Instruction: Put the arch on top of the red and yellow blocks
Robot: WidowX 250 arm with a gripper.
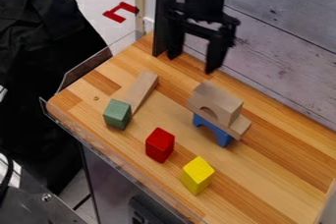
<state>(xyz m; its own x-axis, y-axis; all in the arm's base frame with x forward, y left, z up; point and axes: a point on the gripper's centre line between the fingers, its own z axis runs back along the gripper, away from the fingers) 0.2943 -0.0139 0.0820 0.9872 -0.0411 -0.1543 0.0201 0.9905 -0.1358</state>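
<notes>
The black gripper [193, 65] hangs open over the back of the wooden table, its two fingers apart with nothing between them. In front of it and to the right, a natural wood arch [215, 101] rests on a flat plank, which lies over a blue arch [213, 130]. The red block [159, 145] stands upright nearer the front edge. To its right and closer to the camera stands the yellow block [197, 175], with a gap between the two.
A green block [117, 114] stands at the left, by the near end of a long wooden plank [142, 90]. A clear rim [112, 148] runs along the table's front left edge. A grey plank wall [282, 61] rises behind the table.
</notes>
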